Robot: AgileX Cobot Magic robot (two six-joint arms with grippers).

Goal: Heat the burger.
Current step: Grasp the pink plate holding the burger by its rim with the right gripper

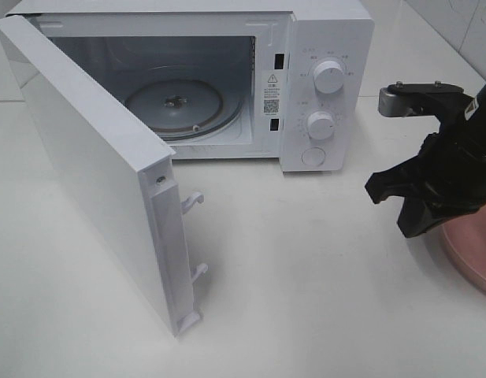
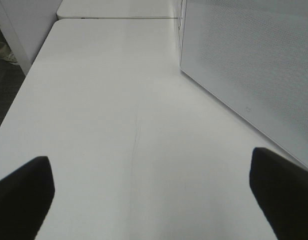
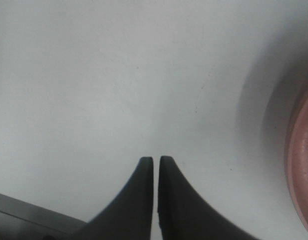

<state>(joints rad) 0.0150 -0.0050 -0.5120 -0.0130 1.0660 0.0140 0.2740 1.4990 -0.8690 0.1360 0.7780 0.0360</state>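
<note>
The burger is out of view in every frame. My right gripper (image 1: 388,206) hangs at the right of the table, just beside the left edge of a pink plate (image 1: 473,253). Its black fingertips (image 3: 146,167) stand almost together with nothing between them, just above bare table beside the plate's rim (image 3: 302,165). My left gripper (image 2: 151,167) does not show in the high view. In the left wrist view its two dark fingers (image 2: 24,192) stand wide apart and empty over the white table.
A white microwave (image 1: 329,47) stands at the back with its door (image 1: 93,173) swung wide toward the front left. A glass turntable (image 1: 176,102) lies inside the cavity. A white dotted panel of the microwave (image 2: 253,65) rises beside my left gripper.
</note>
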